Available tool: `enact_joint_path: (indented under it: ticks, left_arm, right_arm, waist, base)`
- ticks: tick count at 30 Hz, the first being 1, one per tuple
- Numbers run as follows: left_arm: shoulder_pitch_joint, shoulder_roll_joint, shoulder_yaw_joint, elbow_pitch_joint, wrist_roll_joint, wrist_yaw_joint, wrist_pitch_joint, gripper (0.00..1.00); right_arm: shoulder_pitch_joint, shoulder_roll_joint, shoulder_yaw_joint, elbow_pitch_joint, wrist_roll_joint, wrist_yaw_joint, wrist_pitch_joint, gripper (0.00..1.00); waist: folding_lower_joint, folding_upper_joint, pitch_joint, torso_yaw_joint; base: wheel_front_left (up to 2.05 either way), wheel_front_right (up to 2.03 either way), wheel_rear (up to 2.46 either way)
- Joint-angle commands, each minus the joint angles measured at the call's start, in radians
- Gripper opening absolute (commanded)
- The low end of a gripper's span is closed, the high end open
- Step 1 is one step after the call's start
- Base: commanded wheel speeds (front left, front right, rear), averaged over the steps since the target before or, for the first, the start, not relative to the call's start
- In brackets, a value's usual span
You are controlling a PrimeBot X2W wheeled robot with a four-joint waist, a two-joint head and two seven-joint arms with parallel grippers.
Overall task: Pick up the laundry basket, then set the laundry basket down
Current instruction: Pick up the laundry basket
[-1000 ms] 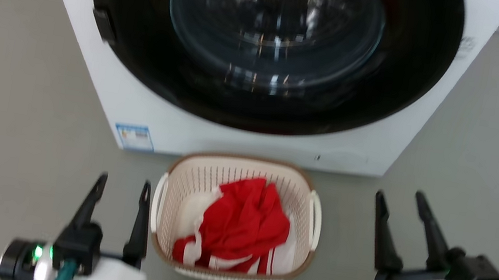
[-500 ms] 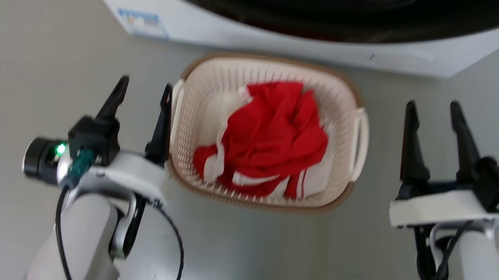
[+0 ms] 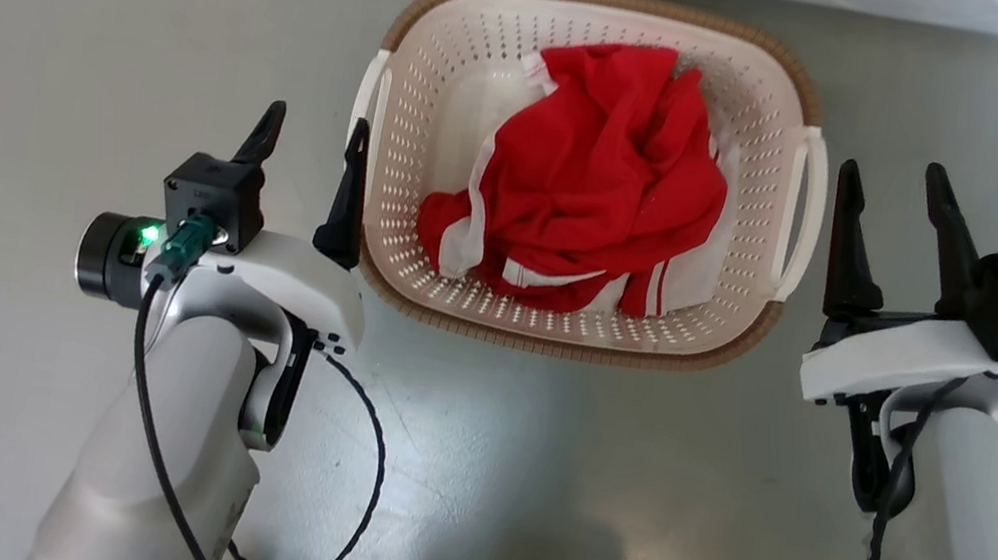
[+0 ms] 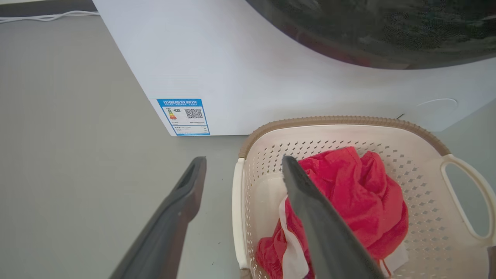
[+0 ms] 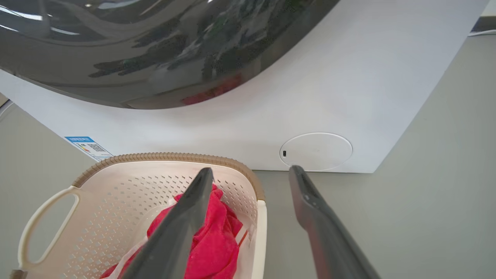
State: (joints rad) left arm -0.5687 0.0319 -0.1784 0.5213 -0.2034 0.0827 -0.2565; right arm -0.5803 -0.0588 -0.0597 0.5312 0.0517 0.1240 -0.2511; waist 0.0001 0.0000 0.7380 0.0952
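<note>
Left end effector open, empty; inner finger level with white left loop handle of small cream perforated plastic laundry basket, brown woven-look rim; contact unclear. Right end effector open, just beside right loop handle. Basket on grey floor between both arms, near white washing machine, red-and-white garment inside. Long axis runs arm to arm, handle at each end. Left arm nearer.

Laundry area: white front-loading washing machine with dark glass door and blue energy label on a plain grey floor, laundry basket of red-and-white clothing just in front of it.
</note>
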Motion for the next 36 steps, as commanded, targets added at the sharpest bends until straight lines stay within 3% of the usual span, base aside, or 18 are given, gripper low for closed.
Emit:
enact_joint_path:
  ticks: [1,16,36]
  left_arm:
    - [-0.009,0.018,0.020,-0.007,-0.009,-0.006,-0.005,1.00]
    - [-0.156,0.018,-0.019,0.218,-0.045,-0.036,-0.005,1.00]
    - [-0.304,0.018,-0.090,0.448,-0.063,-0.075,-0.005,1.00]
  right_arm:
    - [0.001,0.009,0.020,-0.007,-0.013,0.007,-0.011,1.00]
    - [-0.116,0.009,0.016,0.181,-0.038,0.007,-0.011,1.00]
    - [-0.201,0.009,0.065,0.306,-0.029,0.007,-0.011,1.00]
  waist:
    - [0.0000,0.0000,0.017,0.003]
    - [0.0000,0.0000,0.133,0.022]
    - [0.0000,0.0000,0.200,0.021]
  base:
    - [0.00,0.00,0.00]
    - [0.00,0.00,0.00]
    - [0.00,0.00,0.00]
